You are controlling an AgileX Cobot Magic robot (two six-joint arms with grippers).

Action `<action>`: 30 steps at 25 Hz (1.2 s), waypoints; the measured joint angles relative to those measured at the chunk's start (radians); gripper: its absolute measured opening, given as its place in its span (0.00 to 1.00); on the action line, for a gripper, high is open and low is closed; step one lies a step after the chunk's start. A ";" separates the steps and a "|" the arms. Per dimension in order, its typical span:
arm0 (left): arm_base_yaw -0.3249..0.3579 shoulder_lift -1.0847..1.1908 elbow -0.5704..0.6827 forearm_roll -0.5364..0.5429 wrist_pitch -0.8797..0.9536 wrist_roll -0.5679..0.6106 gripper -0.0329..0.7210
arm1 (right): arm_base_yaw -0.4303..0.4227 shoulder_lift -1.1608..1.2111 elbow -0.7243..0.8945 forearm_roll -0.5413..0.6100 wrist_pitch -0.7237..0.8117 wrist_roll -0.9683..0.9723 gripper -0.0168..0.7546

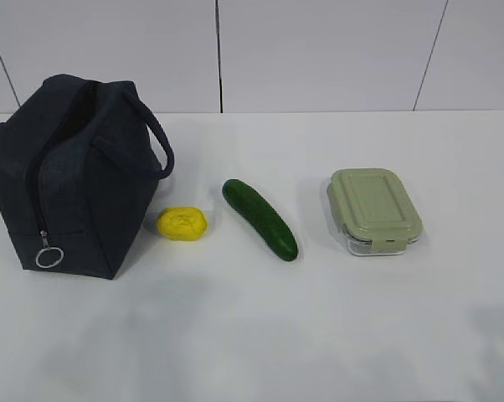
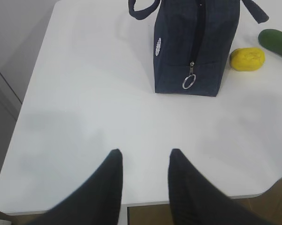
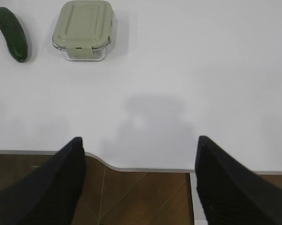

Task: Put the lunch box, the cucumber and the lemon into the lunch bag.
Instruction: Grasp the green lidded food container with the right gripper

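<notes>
Left gripper (image 2: 143,157) stands partly apart, right gripper (image 3: 140,143) wide apart, both empty over the table (image 3: 188,70) edge, well short of the bag (image 2: 188,47) and box (image 3: 83,29).

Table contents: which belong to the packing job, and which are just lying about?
Job items:
- lunch bag
- lemon
- cucumber
- lunch box

Just lying about:
- nothing; only those four things stand on the table

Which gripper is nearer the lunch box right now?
Right. The right gripper hangs over the table's near edge with the lunch box ahead and to its left. The left gripper faces the bag; the box is out of its view.
</notes>
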 joint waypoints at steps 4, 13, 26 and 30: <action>0.000 0.000 0.000 0.000 0.000 0.000 0.36 | 0.000 0.000 0.000 0.000 0.000 0.000 0.73; 0.000 0.000 0.000 0.006 0.000 0.000 0.36 | 0.000 0.000 0.000 0.000 0.000 0.000 0.73; 0.000 0.000 0.000 0.006 0.000 0.000 0.36 | 0.001 0.270 -0.075 0.267 -0.110 0.034 0.72; 0.000 0.000 0.000 0.006 0.000 0.000 0.36 | 0.001 0.536 -0.088 0.451 -0.141 -0.032 0.68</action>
